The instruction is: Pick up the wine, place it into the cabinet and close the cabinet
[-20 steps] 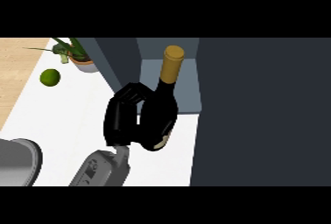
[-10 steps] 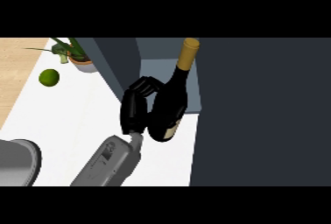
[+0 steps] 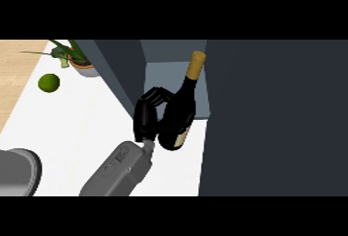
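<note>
The wine bottle point(image 3: 182, 108) is dark, with a gold-foil neck and a pale label near its base. It tilts with its neck pointing up into the cabinet's opening point(image 3: 166, 69). My left hand point(image 3: 145, 119) is shut on the bottle's body from the left, its fingers curled round it. The grey forearm point(image 3: 119, 173) comes in from the lower edge. The bottle's base hangs over the white counter point(image 3: 75, 120), just in front of the cabinet. My right hand does not show.
A large dark cabinet panel point(image 3: 275, 117) fills the right side, close to the bottle. The cabinet's left wall point(image 3: 122, 69) stands beside my hand. A lime point(image 3: 48, 82) and a potted plant point(image 3: 76, 60) sit at the far left. A grey rounded object point(image 3: 15, 171) lies at the lower left.
My left hand has carried the bottle up and to the right, and its neck has moved further into the cabinet's opening. Lime, plant and grey object have stayed put.
</note>
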